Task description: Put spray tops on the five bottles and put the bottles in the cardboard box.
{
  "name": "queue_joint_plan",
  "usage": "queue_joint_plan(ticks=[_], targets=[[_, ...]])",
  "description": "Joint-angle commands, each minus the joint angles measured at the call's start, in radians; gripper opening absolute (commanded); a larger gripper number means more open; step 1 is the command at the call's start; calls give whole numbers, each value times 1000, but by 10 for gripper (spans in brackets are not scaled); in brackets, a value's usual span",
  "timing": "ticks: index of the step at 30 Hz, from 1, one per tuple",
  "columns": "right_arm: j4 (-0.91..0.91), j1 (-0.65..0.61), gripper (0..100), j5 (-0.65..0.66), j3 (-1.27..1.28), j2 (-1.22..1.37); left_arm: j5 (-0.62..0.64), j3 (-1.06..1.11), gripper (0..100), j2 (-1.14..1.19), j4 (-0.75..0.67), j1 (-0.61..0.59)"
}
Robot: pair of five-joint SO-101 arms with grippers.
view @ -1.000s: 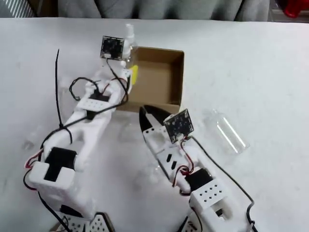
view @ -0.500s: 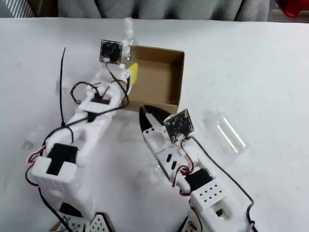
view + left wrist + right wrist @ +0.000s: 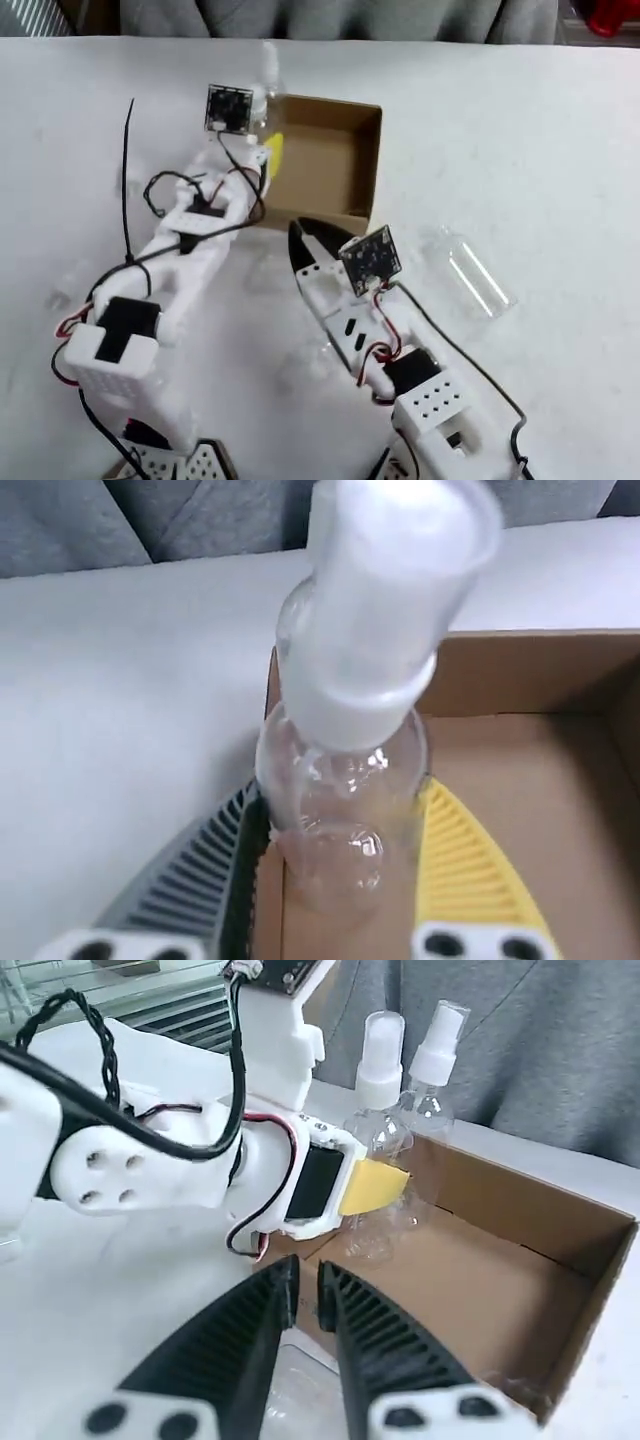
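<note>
My left gripper point(image 3: 345, 815) is shut on a clear bottle point(image 3: 340, 770) with a white spray top point(image 3: 385, 590), held upright at the far-left corner of the open cardboard box point(image 3: 540, 680). From above, this bottle point(image 3: 265, 78) rises past the left edge of the box point(image 3: 325, 165), with the left gripper point(image 3: 265, 152) just below it. In the right wrist view a second capped bottle point(image 3: 432, 1065) stands close behind the held bottle point(image 3: 378, 1070); whether it is inside the box point(image 3: 480, 1280) I cannot tell. My right gripper point(image 3: 305, 240) sits at the box's front wall, open by a narrow gap, with nothing between its fingers.
An uncapped clear bottle point(image 3: 470, 272) lies on its side on the white table, right of the right arm. Something clear point(image 3: 300, 1370) rests on the table under the right gripper point(image 3: 305, 1265). Grey fabric runs along the table's far edge.
The left arm has shifted slightly to the left with the bottle still held at the box's left edge. The right arm has not moved.
</note>
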Motion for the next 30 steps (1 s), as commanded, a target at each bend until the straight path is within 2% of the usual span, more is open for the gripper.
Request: queue_joint_plan(ticks=[1, 14, 21, 30], targets=[[-19, 7, 15, 9, -32, -13, -8, 11, 57, -16, -25, -7], [-18, 7, 15, 9, -32, -13, -8, 14, 59, -8, -26, -15], [-18, 7, 15, 11, -32, -13, -3, 14, 189, -16, 43, -15], [-16, 7, 15, 17, -32, -13, -2, 14, 196, -16, 44, -33]])
